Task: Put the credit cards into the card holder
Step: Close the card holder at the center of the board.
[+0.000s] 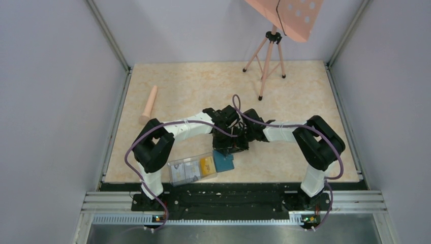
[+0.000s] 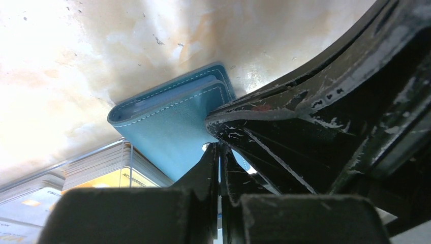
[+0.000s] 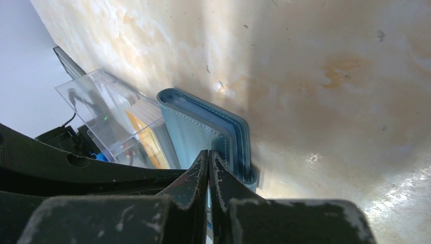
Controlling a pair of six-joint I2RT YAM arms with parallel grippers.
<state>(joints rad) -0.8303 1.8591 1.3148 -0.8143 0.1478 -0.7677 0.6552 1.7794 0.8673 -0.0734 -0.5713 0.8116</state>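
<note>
The teal card holder lies folded shut on the table near the front edge, beside a clear plastic box holding yellow-orange and pale credit cards. Both grippers meet just above and behind the holder. My left gripper is shut, with no card between its fingers; the holder lies just beyond its tips. My right gripper is also shut, over the holder. The right gripper's black finger fills the right of the left wrist view.
The clear box of stacked cards touches the holder's left side. A pink tripod stands at the back right under a pink board. A pale cylinder lies at the back left. Grey walls enclose the table.
</note>
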